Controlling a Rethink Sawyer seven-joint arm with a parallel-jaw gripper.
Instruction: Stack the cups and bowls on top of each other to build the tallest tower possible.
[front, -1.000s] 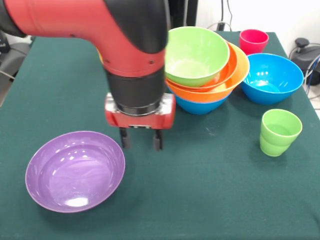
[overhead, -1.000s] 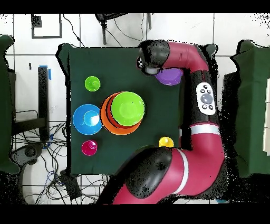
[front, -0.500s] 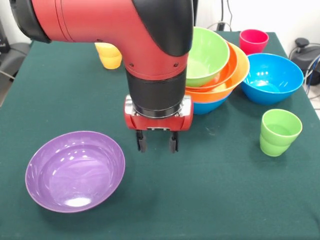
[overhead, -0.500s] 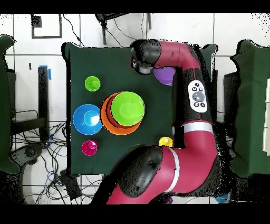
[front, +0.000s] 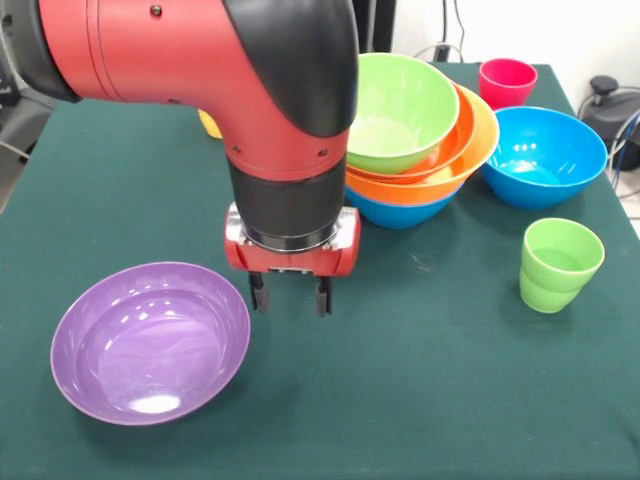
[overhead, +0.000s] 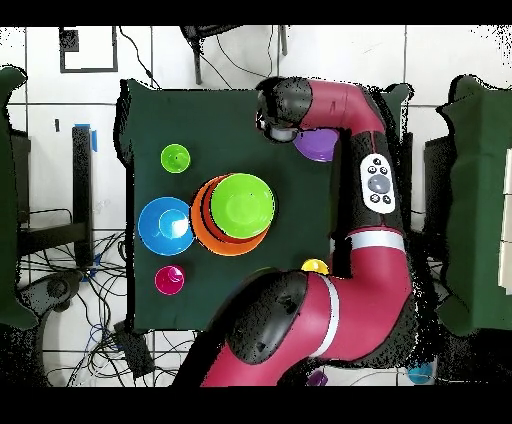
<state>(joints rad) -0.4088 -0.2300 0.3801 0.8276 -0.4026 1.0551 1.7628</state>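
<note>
- Green cloth covers the table, and white floor tiles with loose cables show around it from above.
- The arm is big, red and black, and comes down over the middle of the table.
- The gripper hangs well above the cloth with its two short black fingers a small way apart and nothing between them.
- The purple bowl sits at the near left, right way up and empty; the gripper is just beside its right rim, and I cannot tell if they touch.
- The tower stands behind the gripper, to the right.
- It leans, with a blue bowl at the bottom, then a yellow-orange one, then an orange-red one, and the lime bowl on top.
- Another blue bowl sits alone just right of the tower.
- The red-pink cup stands at the far right, behind that blue bowl.
- The green cup stands at the near right, well apart from the gripper.
- The yellow cup peeks out behind the arm at the far side, mostly hidden.
- From above, the lime bowl covers most of the tower, and the arm hides most of the purple bowl.
</note>
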